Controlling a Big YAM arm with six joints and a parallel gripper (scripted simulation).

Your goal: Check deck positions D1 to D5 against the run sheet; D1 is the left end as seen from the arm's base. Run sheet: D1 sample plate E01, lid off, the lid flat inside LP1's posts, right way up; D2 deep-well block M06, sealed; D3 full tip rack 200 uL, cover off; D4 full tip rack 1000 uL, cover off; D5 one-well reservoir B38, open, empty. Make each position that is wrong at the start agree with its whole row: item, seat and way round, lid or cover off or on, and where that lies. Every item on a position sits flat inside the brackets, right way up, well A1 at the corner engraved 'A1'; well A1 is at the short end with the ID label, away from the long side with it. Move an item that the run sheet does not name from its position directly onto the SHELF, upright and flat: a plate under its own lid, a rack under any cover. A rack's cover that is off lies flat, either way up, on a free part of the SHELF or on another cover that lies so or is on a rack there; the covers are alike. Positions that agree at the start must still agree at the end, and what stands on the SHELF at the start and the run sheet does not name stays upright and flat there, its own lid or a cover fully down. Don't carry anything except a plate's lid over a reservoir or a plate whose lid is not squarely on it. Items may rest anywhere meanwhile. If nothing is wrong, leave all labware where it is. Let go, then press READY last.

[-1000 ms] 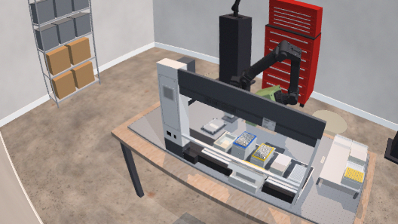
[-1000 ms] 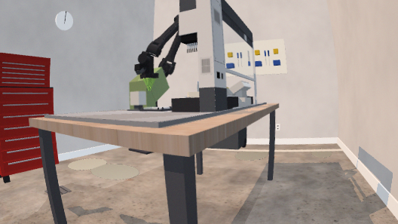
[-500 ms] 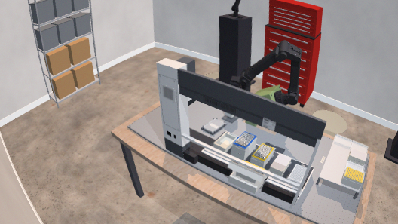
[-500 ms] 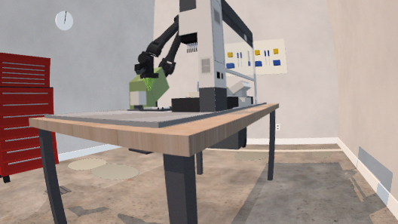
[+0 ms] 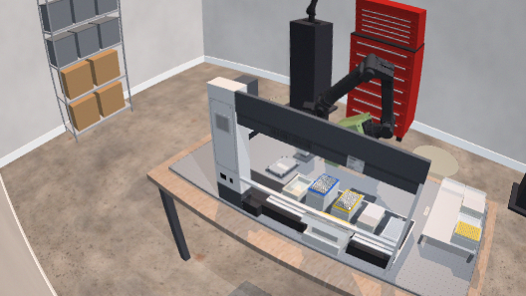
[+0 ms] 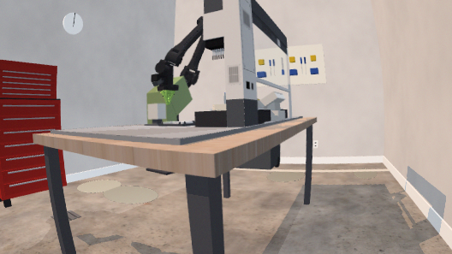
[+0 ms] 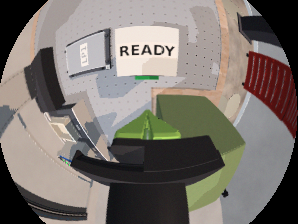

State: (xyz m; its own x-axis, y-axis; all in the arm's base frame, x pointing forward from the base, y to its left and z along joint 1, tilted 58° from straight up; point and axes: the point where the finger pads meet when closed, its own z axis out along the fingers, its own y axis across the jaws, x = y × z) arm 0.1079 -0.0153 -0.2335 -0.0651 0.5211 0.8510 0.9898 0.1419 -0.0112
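Observation:
My gripper (image 6: pixel 167 89) is shut and empty. It points down at the bench beside the green box behind the deck, and also shows in the top view (image 5: pixel 375 129). In the wrist view the shut fingertips (image 7: pixel 148 125) sit over the grey bench just left of the green box (image 7: pixel 200 123), below the white READY label (image 7: pixel 147 50). Under the gantry the deck row holds a white open reservoir (image 5: pixel 298 186), a blue-rimmed tip rack (image 5: pixel 323 185), a yellow-rimmed tip rack (image 5: pixel 347 201), a white sealed block (image 5: pixel 372 214) and a clear plate (image 5: pixel 392 227). A flat lid-like piece (image 5: pixel 281 167) lies behind the row.
The dark gantry beam (image 5: pixel 329 139) and its white tower (image 5: pixel 226 137) span the deck. The white shelf (image 5: pixel 450 213) on the table's right end carries white covers and a yellow tip rack (image 5: pixel 468 231). A red tool cabinet (image 5: pixel 386 62) stands behind the arm.

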